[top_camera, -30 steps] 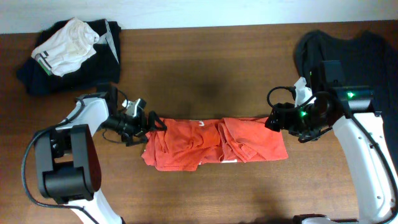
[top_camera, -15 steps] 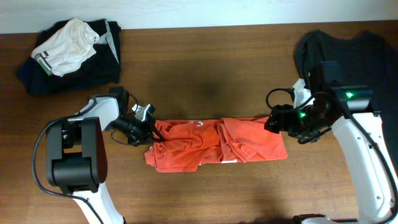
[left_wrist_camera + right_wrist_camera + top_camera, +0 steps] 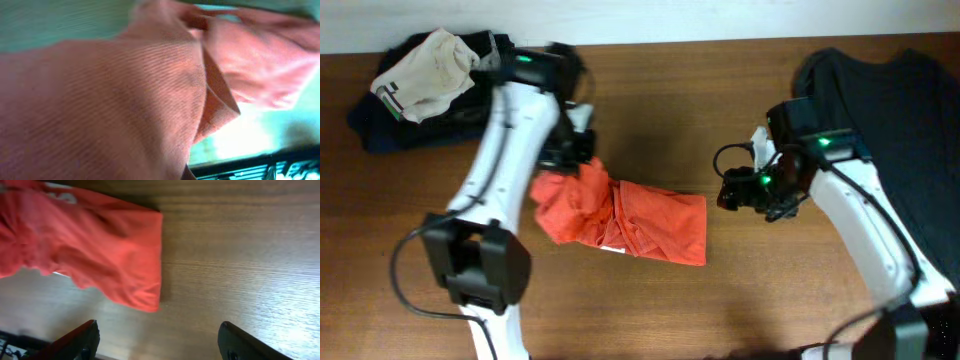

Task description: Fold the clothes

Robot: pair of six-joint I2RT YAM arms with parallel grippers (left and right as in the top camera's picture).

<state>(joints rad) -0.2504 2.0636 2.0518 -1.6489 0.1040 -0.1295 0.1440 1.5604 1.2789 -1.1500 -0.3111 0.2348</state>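
Observation:
The clothes [image 3: 655, 225], a red-orange T-shirt, lie crumpled along the middle of the table. The left end is bunched and raised where my left gripper [image 3: 578, 155] is shut on it. Red fabric [image 3: 125, 100] fills the left wrist view and hides the jaws. My right gripper [image 3: 728, 190] hangs open just right of the shirt's right edge, apart from it. In the right wrist view the fingers [image 3: 82, 340] stand wide over bare wood, with the shirt's edge [image 3: 100, 250] ahead of them at upper left.
A large dark grey T-shirt [image 3: 890, 100] is spread at the back right, under my right arm. A pile of white, black and navy garments [image 3: 425, 85] sits at the back left, close to my left arm's wrist. The table [image 3: 660, 110] is brown wood.
My left gripper shut on the shirt's left end and lifted it, and the arm swung up and back. The shirt slid left and shortened. My right gripper followed a little to the left.

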